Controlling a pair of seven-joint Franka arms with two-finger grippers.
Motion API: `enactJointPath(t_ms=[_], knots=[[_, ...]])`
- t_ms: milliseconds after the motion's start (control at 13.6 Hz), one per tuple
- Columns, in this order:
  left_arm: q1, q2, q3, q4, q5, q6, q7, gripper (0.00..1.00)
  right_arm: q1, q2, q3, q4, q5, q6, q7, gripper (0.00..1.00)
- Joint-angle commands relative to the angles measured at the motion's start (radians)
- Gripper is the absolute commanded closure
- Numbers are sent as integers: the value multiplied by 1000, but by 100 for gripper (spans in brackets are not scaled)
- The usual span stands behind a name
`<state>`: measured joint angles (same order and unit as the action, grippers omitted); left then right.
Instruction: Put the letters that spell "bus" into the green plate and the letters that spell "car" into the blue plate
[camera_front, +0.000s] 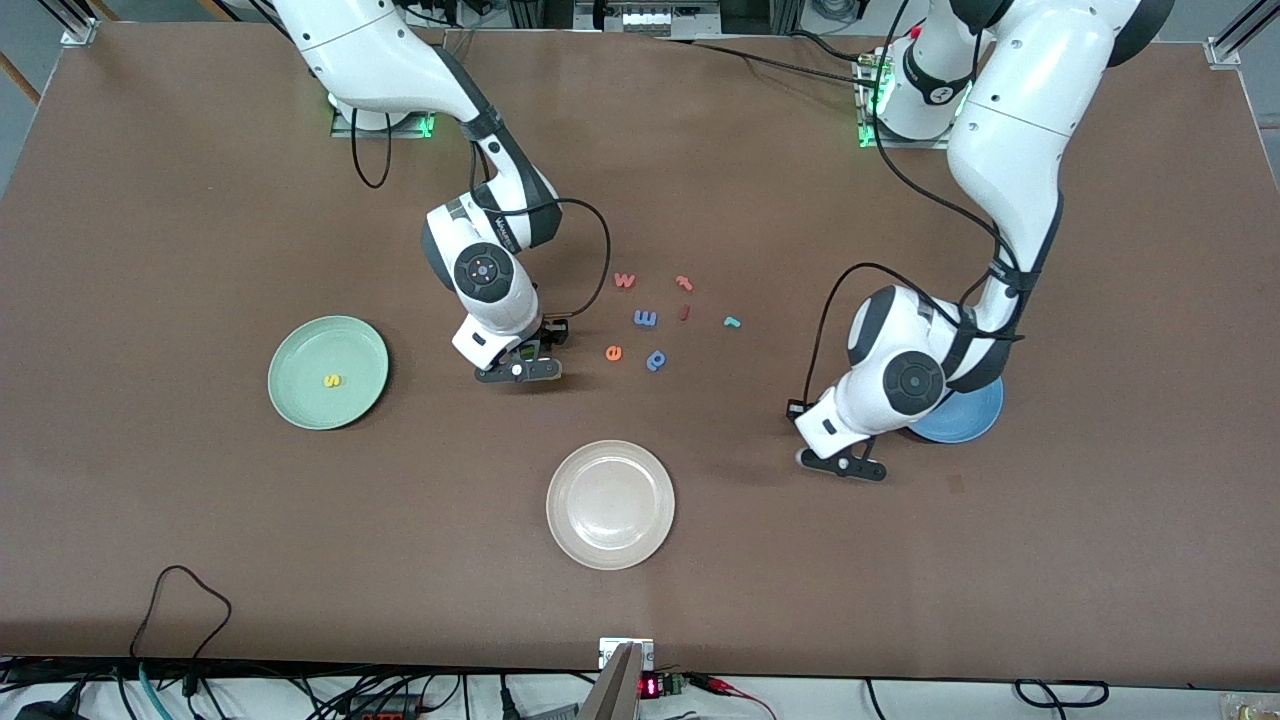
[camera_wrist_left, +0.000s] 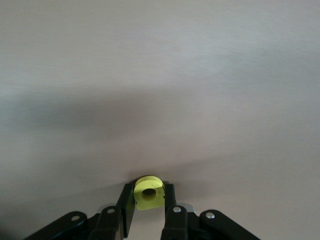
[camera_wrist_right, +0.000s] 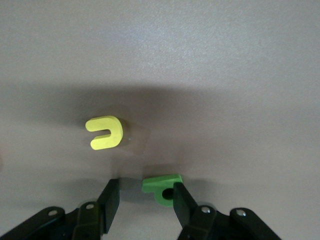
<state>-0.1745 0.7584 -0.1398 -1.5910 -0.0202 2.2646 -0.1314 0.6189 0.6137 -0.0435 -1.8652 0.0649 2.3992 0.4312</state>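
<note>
My left gripper (camera_wrist_left: 149, 191) is shut on a yellow a (camera_wrist_left: 149, 194), pinched between both fingers just above the table. In the front view that gripper (camera_front: 845, 466) sits low beside the blue plate (camera_front: 978, 420), which the arm mostly hides. My right gripper (camera_wrist_right: 145, 186) is open at the table, with a green b (camera_wrist_right: 161, 186) between its fingers and against one of them. A yellow u (camera_wrist_right: 105, 132) lies flat just ahead of it. In the front view the right gripper (camera_front: 520, 371) is between the green plate (camera_front: 300, 350) and the loose letters. A yellow s (camera_front: 331, 381) lies in the green plate. A teal r (camera_front: 732, 322) lies among the loose letters.
A cream-white plate (camera_front: 610, 505) sits nearer the front camera, midway along the table. Loose letters lie mid-table: a pink w (camera_front: 624, 280), a red r-like letter (camera_front: 685, 283), a blue m (camera_front: 645, 318), a red i (camera_front: 684, 312), an orange e (camera_front: 613, 352), a blue p (camera_front: 655, 360).
</note>
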Motion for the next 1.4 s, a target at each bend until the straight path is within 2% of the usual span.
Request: enactJointPath(t_ms=[0,147,294,515,809,882,956,1029,1103,1176,1324], knots=[[91,-91,0,-3,22,-152,7,81,-7,8,-3,18,12,3,-11,46],[154,-126,2,-3,23,-249,10,81,-11,3,-3,18,12,2,-15,46],[211,-134,2,-23,25,-289,12,81,-11,-2,-3,27,12,-3,-14,47],[243,-136,2,-105,91,-261,30,81,-13,3,-3,23,12,-3,-9,47],[274,-133,2,-173,108,-212,32,79,-15,6,-3,17,10,-5,-11,47],[279,-131,0,-190,108,-191,30,75,-13,8,-3,17,10,-5,-9,47],[280,-130,0,-190,108,-189,30,64,-13,9,-3,15,10,-5,-9,47],[280,-131,0,-185,108,-194,30,36,-13,9,-3,11,10,-5,-9,47],[280,-137,-4,-175,108,-198,30,22,-11,9,-3,5,10,-5,-9,47],[280,-161,-9,-172,108,-207,36,15,-11,8,-1,3,10,-5,-9,47],[268,-223,-41,-170,108,-265,42,15,-11,8,-3,1,10,-5,-9,49]])
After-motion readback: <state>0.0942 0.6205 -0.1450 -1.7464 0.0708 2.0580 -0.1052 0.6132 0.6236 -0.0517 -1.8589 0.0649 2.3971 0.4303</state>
